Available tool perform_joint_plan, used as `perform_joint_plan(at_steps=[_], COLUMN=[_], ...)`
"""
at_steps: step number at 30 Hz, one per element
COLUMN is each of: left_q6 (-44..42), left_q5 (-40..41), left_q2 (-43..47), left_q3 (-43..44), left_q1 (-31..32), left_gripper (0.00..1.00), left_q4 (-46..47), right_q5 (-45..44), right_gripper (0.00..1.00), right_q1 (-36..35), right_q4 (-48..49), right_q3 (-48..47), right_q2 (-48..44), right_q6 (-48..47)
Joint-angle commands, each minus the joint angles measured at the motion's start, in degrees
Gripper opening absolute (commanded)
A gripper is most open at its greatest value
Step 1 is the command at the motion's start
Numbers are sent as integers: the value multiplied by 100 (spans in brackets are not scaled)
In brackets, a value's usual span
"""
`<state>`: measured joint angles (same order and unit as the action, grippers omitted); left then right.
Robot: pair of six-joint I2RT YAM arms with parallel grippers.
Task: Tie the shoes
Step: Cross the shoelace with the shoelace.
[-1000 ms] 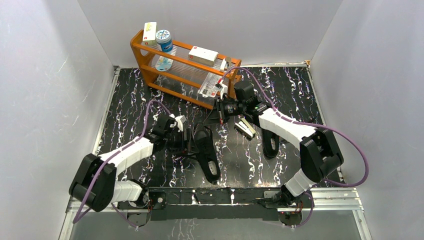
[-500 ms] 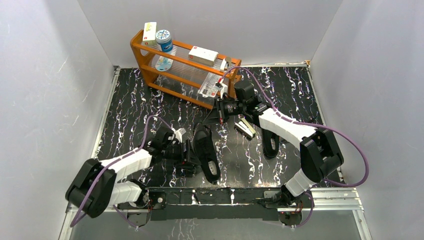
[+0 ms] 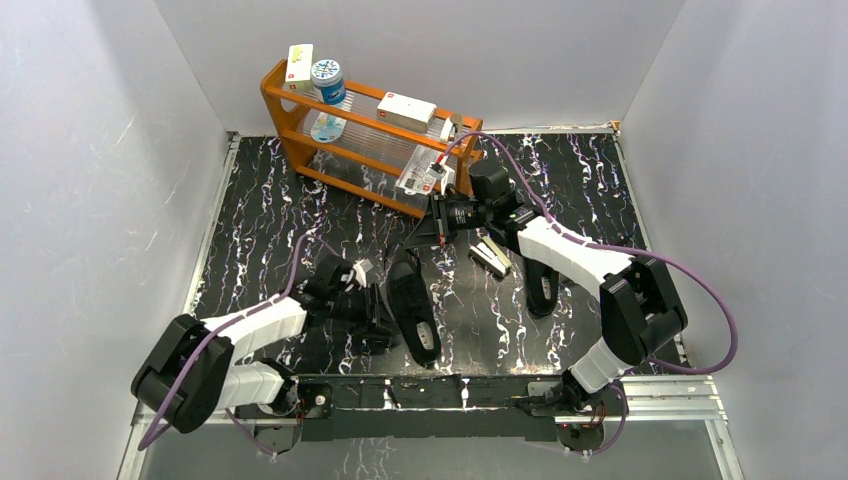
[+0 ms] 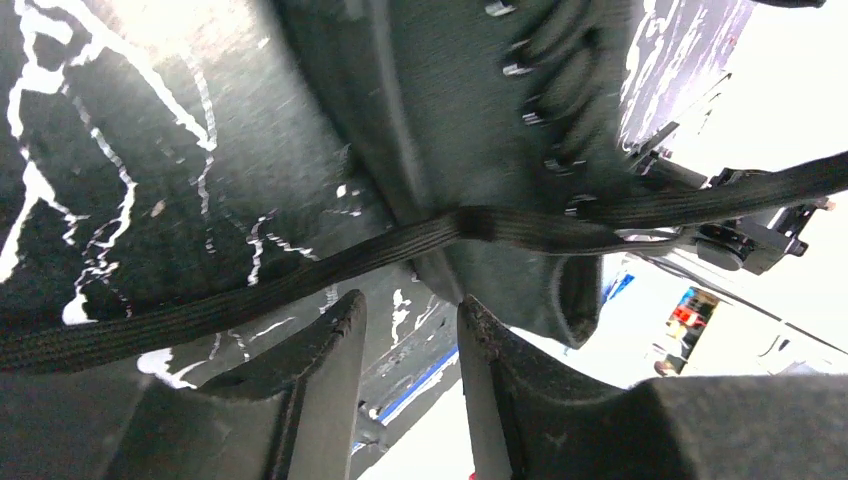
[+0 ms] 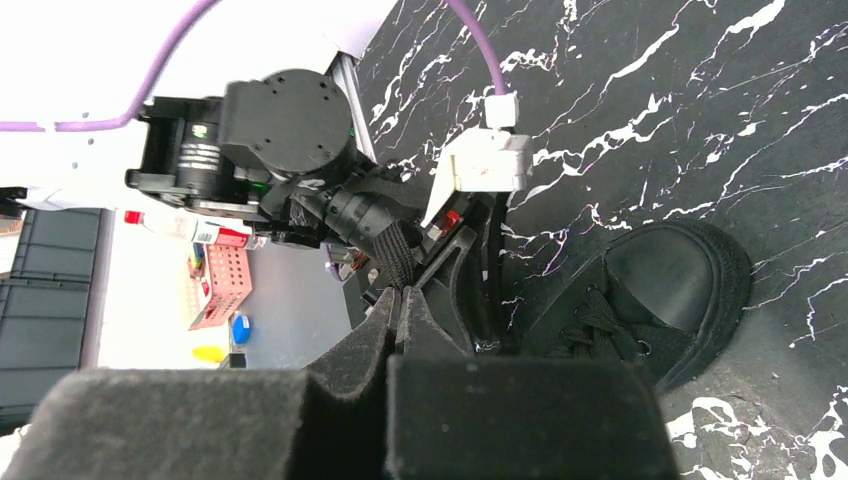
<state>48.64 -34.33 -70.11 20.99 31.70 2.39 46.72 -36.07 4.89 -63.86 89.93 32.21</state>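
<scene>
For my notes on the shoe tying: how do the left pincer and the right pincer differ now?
The left pincer is open, lace stretched just past its fingertips; the right pincer is shut on lace. The left pincer sits low beside the middle shoe; the right pincer is beyond that shoe's far end, near the shelf. Both are at this one shoe's laces.

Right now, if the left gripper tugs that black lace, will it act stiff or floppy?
Probably floppy: the lace is a flat woven band, straight only where stretched taut. Likely not slippery, given its ribbed weave.
</scene>
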Motion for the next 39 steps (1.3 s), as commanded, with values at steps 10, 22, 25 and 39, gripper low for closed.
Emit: perform_joint_plan(at_steps=[10, 22, 25, 39], left_q6=[-984, -590, 16, 603], left_q5=[887, -628, -605, -646], left_q2=[338, -824, -608, 373], left_q3=[1451, 323, -337, -611], left_q1=[47, -86, -85, -17], left_gripper=[62, 64, 61, 5], left_q4=[-2258, 1498, 2322, 2167], right_q5=[18, -15, 6, -487], right_gripper=[0, 0, 0, 0], right_q1=[-31, -37, -32, -300], right_q4=[78, -275, -145, 724], right_q3=[-59, -88, -72, -316], right_q2=[-534, -702, -634, 65], right_q6=[16, -177, -106, 881])
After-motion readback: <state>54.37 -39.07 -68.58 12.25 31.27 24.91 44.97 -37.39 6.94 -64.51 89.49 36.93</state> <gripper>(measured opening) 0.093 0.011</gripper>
